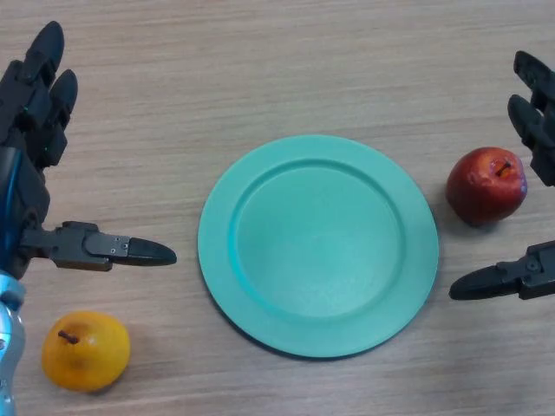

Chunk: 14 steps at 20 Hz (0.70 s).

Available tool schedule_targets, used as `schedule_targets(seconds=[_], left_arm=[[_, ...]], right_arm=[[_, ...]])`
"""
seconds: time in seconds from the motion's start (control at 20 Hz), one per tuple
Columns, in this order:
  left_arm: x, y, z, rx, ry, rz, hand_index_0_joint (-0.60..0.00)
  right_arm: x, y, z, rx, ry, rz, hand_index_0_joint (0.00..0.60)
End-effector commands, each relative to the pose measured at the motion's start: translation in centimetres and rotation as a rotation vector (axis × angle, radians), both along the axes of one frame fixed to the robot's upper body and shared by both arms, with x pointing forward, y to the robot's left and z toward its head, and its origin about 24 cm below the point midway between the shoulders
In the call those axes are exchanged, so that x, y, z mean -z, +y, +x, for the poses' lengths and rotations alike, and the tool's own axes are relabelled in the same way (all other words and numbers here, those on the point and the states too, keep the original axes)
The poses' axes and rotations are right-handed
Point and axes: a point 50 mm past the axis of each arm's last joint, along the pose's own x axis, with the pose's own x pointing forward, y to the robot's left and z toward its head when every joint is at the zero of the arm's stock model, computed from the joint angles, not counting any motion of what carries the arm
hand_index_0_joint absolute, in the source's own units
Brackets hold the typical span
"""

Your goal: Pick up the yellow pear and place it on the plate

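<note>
A green plate (317, 244) lies flat in the middle of the wooden table (260, 78), with nothing on it. The pear (85, 350), yellow-orange with a short brown stem, sits on the table at the lower left, well apart from the plate and uncovered. A red apple (486, 185) sits just beyond the plate's right rim, apart from it, its stem turned upward.

The left hand (30, 130) enters from the left edge, and much of its palm and wrist is cut off by that edge. Its fingers (48, 61) stretch straight up the frame, and its thumb (130, 251) points toward the plate, above the pear and not touching it. The hand is spread wide and holds nothing.

The right hand (539, 121) is mostly out of frame at the right edge; only the ends of its fingers (527, 113) and its thumb (490, 282) show. The fingers reach up beside the apple, very close to it, though whether they touch it is hard to tell. The thumb points left toward the plate, below the apple. This hand is also spread and grips nothing.
</note>
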Motion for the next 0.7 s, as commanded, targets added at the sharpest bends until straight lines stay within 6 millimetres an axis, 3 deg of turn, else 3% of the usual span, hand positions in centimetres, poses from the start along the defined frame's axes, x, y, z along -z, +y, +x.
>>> schedule_targets(seconds=[0.05, 0.45, 0.7], left_arm=[[-3.5, 1.1, -1.2, -0.05, -0.227, 0.072, 0.0], [-3.6, 1.1, -1.9, -0.037, -0.214, 0.082, 0.0], [-3.9, 2.2, -4.6, -0.022, -0.189, 0.148, 0.0]], right_arm=[[-3.3, -0.9, -1.1, -0.007, -0.235, -0.037, 0.0], [-3.1, -0.9, -0.7, -0.005, -0.223, -0.051, 0.0], [-2.8, -0.3, 0.0, -0.028, -0.219, -0.036, 0.0]])
